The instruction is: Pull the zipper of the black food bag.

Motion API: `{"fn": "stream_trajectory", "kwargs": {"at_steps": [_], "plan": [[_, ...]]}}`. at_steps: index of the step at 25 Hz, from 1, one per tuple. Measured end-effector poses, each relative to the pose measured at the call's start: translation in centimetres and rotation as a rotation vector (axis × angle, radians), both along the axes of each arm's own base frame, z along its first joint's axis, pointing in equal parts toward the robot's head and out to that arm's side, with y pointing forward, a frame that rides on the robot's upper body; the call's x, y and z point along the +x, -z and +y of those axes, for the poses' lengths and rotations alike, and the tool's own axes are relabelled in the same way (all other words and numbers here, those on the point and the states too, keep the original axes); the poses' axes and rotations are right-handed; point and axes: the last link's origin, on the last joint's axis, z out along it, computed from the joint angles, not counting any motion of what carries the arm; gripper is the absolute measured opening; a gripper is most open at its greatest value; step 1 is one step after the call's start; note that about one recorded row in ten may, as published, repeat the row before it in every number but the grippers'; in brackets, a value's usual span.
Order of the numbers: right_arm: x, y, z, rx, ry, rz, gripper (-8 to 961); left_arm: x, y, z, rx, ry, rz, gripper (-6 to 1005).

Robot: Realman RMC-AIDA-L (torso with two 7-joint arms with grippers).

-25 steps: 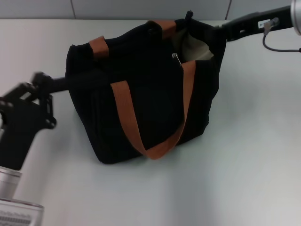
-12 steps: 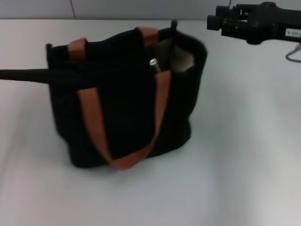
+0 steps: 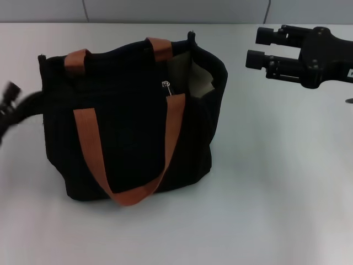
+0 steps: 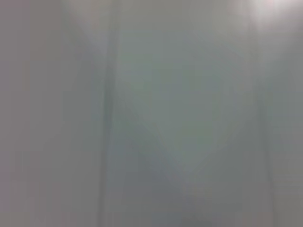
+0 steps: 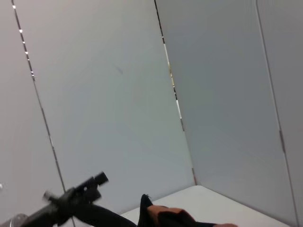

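Observation:
The black food bag [image 3: 132,132] stands upright on the white table, its orange-brown handles [image 3: 91,146] hanging down the near side. Its right end gapes and shows the beige lining [image 3: 190,74]. The zipper's silver pull tab [image 3: 165,85] sits on the near top edge beside that gap. My right gripper [image 3: 256,47] hovers open and empty to the right of the bag, apart from it. My left gripper [image 3: 7,99] is a blur at the far left edge, by the bag's left side. The right wrist view shows only a bag corner [image 5: 163,216] and the left arm [image 5: 71,201] farther off.
The white table [image 3: 265,182] spreads in front and to the right of the bag. Grey wall panels [image 3: 165,10] stand behind it. The left wrist view shows only blurred grey.
My right gripper has come off the bag's top right corner and now hangs open beside it. The bag sits further left in view. My left arm has drawn back to the left edge.

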Motion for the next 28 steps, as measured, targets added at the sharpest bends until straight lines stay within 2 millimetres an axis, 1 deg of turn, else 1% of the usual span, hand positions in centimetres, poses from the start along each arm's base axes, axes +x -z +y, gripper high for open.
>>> {"fn": "stream_trajectory", "kwargs": {"at_steps": [1,3,4,7,8,10,13,14,15,16,17,18,19,20,21,24,26,28], "plan": [[0.1,0.1,-0.1,-0.006,-0.001,0.002,651,0.0,0.0,0.0,0.0,0.0,0.0,779],[0.1,0.1,-0.1,-0.007,-0.002,0.001,653,-0.5,0.2,-1.2,-0.03,-0.001,0.054,819],[0.1,0.1,-0.1,-0.008,-0.003,0.0,654,-1.0,0.0,-2.0,-0.022,-0.018,0.083,817],[0.1,0.2,-0.2,-0.011,-0.01,-0.005,656,-1.3,-0.2,-2.3,-0.018,-0.027,0.1,813],[0.1,0.2,-0.3,-0.014,-0.015,-0.004,657,-2.1,-0.9,-3.1,-0.024,-0.049,0.163,811],[0.1,0.2,-0.3,-0.015,-0.019,-0.003,659,-2.8,-1.9,-4.4,-0.051,-0.061,0.184,811],[0.0,0.3,-0.8,-0.024,-0.058,-0.007,662,-2.9,-2.2,-4.7,-0.056,-0.058,0.174,811],[-0.1,0.4,-1.1,-0.03,-0.088,-0.011,663,-2.8,-3.5,-5.6,-0.111,-0.021,0.125,810],[-0.2,0.5,-1.4,-0.038,-0.122,-0.015,664,-2.8,-3.5,-5.6,-0.111,-0.021,0.125,810],[-0.3,0.9,-2.3,-0.063,-0.196,-0.015,665,-2.8,-3.9,-5.7,-0.172,0.002,0.103,810],[-0.3,0.9,-2.3,-0.063,-0.196,-0.015,666,-2.8,-3.9,-5.7,-0.172,0.002,0.103,810],[-0.3,1.1,-2.7,-0.077,-0.233,-0.013,667,-2.8,-3.9,-5.7,-0.172,0.002,0.103,810],[-0.3,1.2,-3.0,-0.089,-0.26,-0.01,668,-2.6,-3.9,-5.3,-0.259,0.031,0.087,810],[-0.3,1.4,-3.4,-0.101,-0.288,-0.008,668,-1.5,-3.2,-3.6,-0.439,0.119,0.084,810],[-0.3,1.6,-3.5,-0.109,-0.302,-0.007,669,-1.1,-2.9,-3.1,-0.473,0.145,0.093,811],[-0.3,2.6,-3.8,-0.137,-0.319,-0.009,672,0.0,-2.2,-1.8,-0.555,0.207,0.125,811],[-0.1,3.5,-3.9,-0.154,-0.327,-0.004,682,0.5,-2.0,-1.2,-0.569,0.229,0.139,811],[0.0,3.7,-3.9,-0.158,-0.328,0.0,702,0.8,-1.9,-0.9,-0.574,0.241,0.143,811]]}}
